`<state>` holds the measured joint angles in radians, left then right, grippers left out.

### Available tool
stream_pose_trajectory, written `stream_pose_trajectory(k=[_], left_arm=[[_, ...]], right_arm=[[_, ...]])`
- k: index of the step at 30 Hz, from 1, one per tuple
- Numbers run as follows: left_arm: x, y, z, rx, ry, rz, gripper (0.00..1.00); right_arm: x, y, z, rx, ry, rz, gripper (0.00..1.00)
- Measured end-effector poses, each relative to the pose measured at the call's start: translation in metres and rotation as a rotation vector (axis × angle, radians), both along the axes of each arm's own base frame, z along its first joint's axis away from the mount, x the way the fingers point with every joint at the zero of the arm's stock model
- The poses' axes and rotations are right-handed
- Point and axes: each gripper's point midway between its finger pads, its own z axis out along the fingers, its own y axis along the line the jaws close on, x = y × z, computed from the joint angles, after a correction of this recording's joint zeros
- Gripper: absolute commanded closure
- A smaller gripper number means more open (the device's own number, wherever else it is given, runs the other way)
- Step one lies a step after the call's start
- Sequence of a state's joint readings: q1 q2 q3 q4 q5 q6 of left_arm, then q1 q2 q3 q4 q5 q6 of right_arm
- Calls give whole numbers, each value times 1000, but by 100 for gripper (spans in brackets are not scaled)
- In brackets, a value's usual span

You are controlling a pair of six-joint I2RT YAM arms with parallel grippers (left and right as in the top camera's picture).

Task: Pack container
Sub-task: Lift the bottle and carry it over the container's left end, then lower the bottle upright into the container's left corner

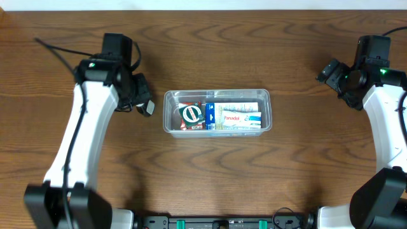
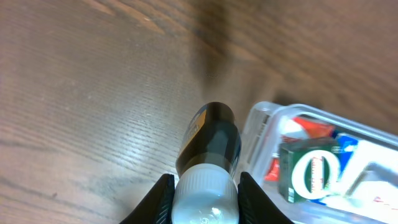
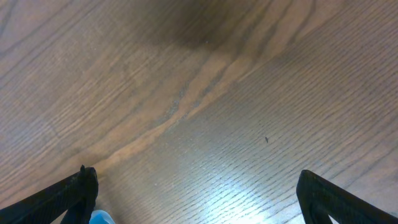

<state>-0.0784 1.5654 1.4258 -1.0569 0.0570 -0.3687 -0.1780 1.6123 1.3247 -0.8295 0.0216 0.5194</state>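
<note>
could lose the dark bottle (image 2: 211, 140) on the way over: gripped only at the white-capped end, with the long dark body hanging out ahead of the left claw (image 2: 205, 194), so likely to swing or slip if moved fast. could also clip the near rim of the container (image 2: 264, 118) with the bottle's base if carried across too low, and shove the light clear tub along the wooden table (image 1: 210, 178). may find little room inside as well: already holds a green-and-white packet (image 1: 190, 114) at the left end and a blue-and-white panadol box (image 1: 234, 116) filling most of the rest, so might leave the bottle perched on top rather than seated.

pinches the bottle firmly, jaws pressed against the cap end on both sides. sits just left of the container's left end in the overhead view, bottle close beside the rim but, by the wrist view, not over it yet. lies mid-table, long side left to right, well apart from the right claw (image 3: 196, 202) — spread wide over bare wood at the far right, holding nothing.
</note>
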Motion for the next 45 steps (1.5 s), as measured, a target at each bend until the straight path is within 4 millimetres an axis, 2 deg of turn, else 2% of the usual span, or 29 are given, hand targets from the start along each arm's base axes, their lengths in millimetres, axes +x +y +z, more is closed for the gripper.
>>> stream_pose_trajectory(k=[4, 8, 16, 21, 25, 29, 38, 45], left_arm=[[-10, 0, 23, -28, -53, 69, 78], [-19, -6, 37, -52, -84, 105, 80], [-21, -39, 41, -74, -106, 106, 80], [-18, -51, 41, -67, -126, 105, 80], [-14, -60, 38, -69, -130, 106, 80], [-10, -69, 27, -59, -106, 100, 80], [-1, -76, -17, -19, 11, 113, 80], [1, -77, -20, -17, 14, 116, 80]], right_arm=[[0, 0, 0, 0, 0, 0, 1], [0, 0, 0, 0, 0, 0, 1], [0, 0, 0, 0, 0, 0, 1], [0, 0, 0, 0, 0, 0, 1], [0, 0, 0, 0, 0, 0, 1], [0, 0, 0, 0, 0, 0, 1], [0, 0, 0, 0, 0, 0, 1], [0, 0, 0, 0, 0, 0, 1]])
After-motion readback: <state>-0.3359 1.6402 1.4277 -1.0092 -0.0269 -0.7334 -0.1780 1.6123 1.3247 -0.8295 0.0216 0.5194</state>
